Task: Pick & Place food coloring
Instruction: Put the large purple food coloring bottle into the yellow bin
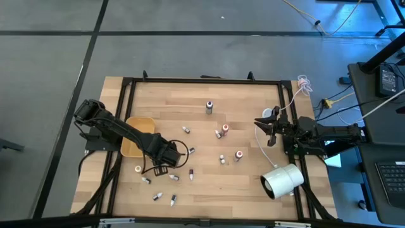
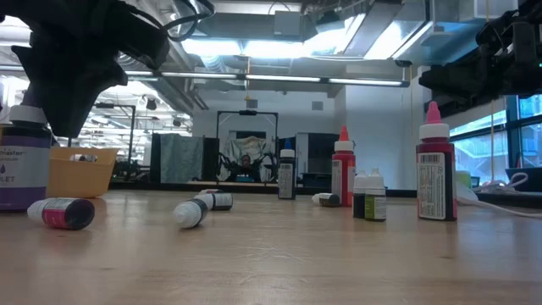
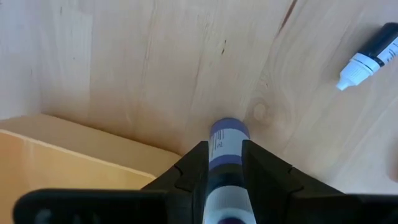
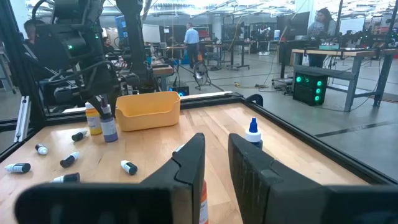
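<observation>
In the left wrist view the left gripper [image 3: 225, 163] has its two dark fingers part open on either side of a small purple-labelled bottle [image 3: 225, 140], not yet gripping it, just beside the rim of the tan tray [image 3: 68, 155] at the lower left of that frame. From above, this gripper [image 1: 163, 154] sits left of centre on the wooden table [image 1: 240, 101], close to the tray's lower right corner. The other food coloring bottles [image 1: 223, 159] are scattered over the middle and lower left of the table, some upright, many on their sides, some close beside a neighbour. The right gripper [image 1: 270, 130] waits at the right edge, jaws part open and holding nothing, above the large white cylinder [image 1: 282, 180] in the overhead frame. The bottles look light, stiff plastic, smooth and round, so a lying one would likely roll if nudged and an upright one would tip easily. The safest hold is probably across the body below the cap, squarely, since a pinch on the tapered tip could slip off.
</observation>
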Action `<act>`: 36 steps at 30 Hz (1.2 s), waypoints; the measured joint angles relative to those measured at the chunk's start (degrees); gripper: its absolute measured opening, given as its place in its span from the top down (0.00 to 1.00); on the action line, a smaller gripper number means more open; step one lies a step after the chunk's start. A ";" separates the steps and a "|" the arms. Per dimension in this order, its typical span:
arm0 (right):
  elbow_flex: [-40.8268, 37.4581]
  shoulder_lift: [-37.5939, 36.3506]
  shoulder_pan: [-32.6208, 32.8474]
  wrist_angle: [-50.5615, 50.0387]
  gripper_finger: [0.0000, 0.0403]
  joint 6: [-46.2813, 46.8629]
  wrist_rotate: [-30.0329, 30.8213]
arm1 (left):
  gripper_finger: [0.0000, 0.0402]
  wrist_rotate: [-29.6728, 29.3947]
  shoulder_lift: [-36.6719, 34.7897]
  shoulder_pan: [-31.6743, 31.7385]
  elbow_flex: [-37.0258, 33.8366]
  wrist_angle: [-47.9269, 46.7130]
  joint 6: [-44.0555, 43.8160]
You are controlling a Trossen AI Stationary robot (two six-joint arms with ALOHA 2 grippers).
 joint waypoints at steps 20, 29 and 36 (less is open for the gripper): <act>0.00 -0.01 0.00 0.02 0.81 0.00 0.00 | 0.42 2.51 -0.07 -0.26 0.06 -0.07 -2.42; 0.00 0.00 -0.02 0.02 0.81 0.00 0.00 | 0.43 4.60 -0.07 -0.50 0.08 -2.90 -9.04; -0.01 0.00 0.00 0.01 0.81 0.00 0.00 | 0.44 6.30 -0.11 -1.52 -0.83 -2.69 -11.10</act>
